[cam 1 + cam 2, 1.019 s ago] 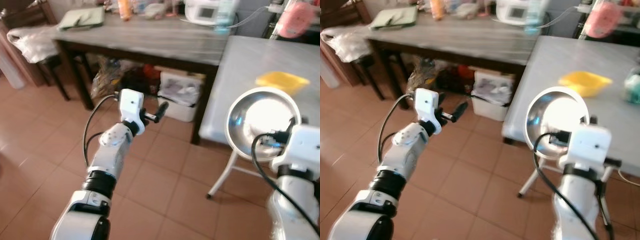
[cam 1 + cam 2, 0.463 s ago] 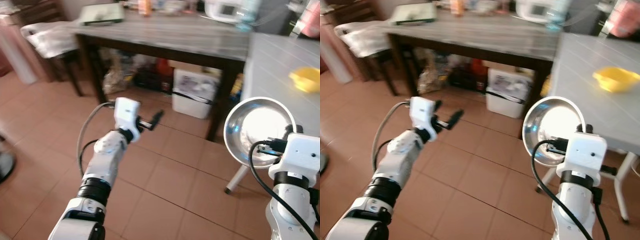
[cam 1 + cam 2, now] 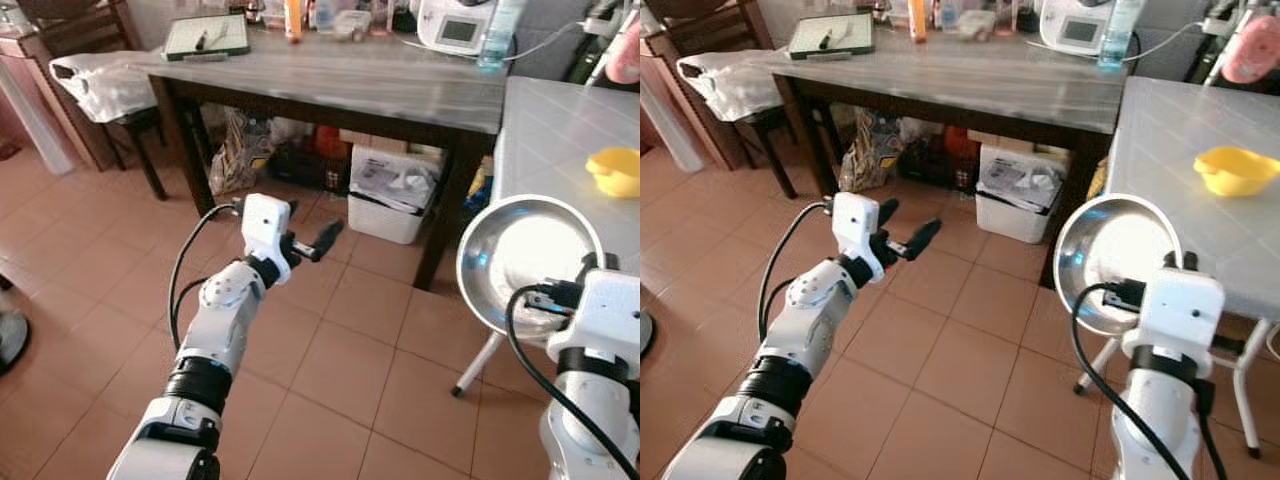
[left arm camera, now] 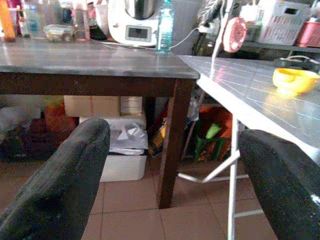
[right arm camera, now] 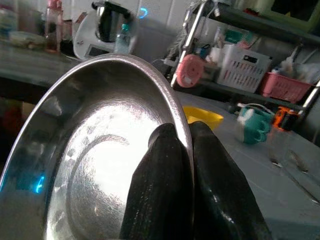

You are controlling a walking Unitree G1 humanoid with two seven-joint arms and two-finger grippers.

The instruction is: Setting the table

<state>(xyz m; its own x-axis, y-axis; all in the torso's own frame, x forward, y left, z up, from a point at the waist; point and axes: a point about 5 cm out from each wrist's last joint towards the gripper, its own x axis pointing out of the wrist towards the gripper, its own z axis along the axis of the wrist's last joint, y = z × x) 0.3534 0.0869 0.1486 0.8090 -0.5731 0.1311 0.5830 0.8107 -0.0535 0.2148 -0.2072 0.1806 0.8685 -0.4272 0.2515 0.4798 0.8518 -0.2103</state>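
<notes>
A shiny steel bowl (image 3: 525,262) stands on edge in the air in front of the light grey table (image 3: 560,120) at the right. My right gripper (image 5: 184,131) is shut on the bowl's rim (image 5: 150,80), one finger inside and one outside. A yellow bowl (image 3: 1237,170) lies on that grey table. My left gripper (image 3: 905,225) is held out over the tiled floor, open, with nothing between its fingers (image 4: 60,180).
A dark wooden table (image 3: 400,85) stands ahead with a green tray (image 3: 207,35), bottles and a white appliance (image 3: 457,25) on it. A white bin (image 3: 390,190) and bags sit under it. A chair with a plastic bag (image 3: 100,85) stands at the left. A teal mug (image 5: 252,130) is on the grey table.
The whole picture has shifted, so the camera has moved and the blur is gone. The right gripper still grips the steel bowl and the left gripper stays open.
</notes>
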